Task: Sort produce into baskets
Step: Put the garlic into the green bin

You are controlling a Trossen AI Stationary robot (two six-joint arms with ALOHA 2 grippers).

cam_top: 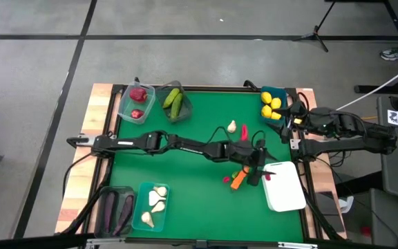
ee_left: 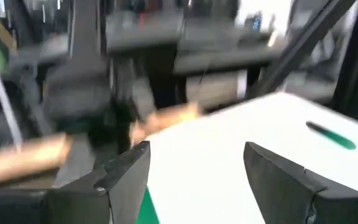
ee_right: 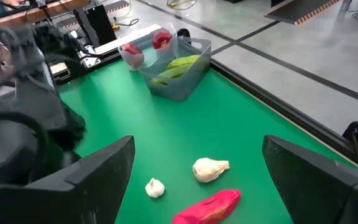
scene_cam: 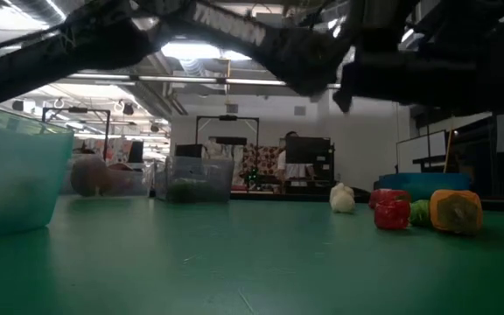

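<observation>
My left gripper (cam_top: 261, 169) (ee_left: 194, 149) reaches across the green table to the left edge of the flat white tray (cam_top: 287, 190) (ee_left: 241, 162). It is open with nothing between its fingers. A small red piece (cam_top: 268, 176) shows at the tray's left edge. An orange carrot (cam_top: 238, 182) and a red bit (cam_top: 226, 180) lie on the mat beside the gripper. A red pepper (cam_top: 243, 148) (ee_right: 207, 206) and a garlic bulb (cam_top: 232, 126) (ee_right: 210, 169) lie farther back. My right gripper (cam_top: 291, 131) (ee_right: 194, 146) waits open at the right edge.
At the far edge stand a clear tub of red fruits (cam_top: 137, 102), a grey tub of cucumbers (cam_top: 175, 104) and a blue tub of lemons (cam_top: 273, 105). At the near left stand a tub of eggplants (cam_top: 115, 211) and one of garlic (cam_top: 152, 206).
</observation>
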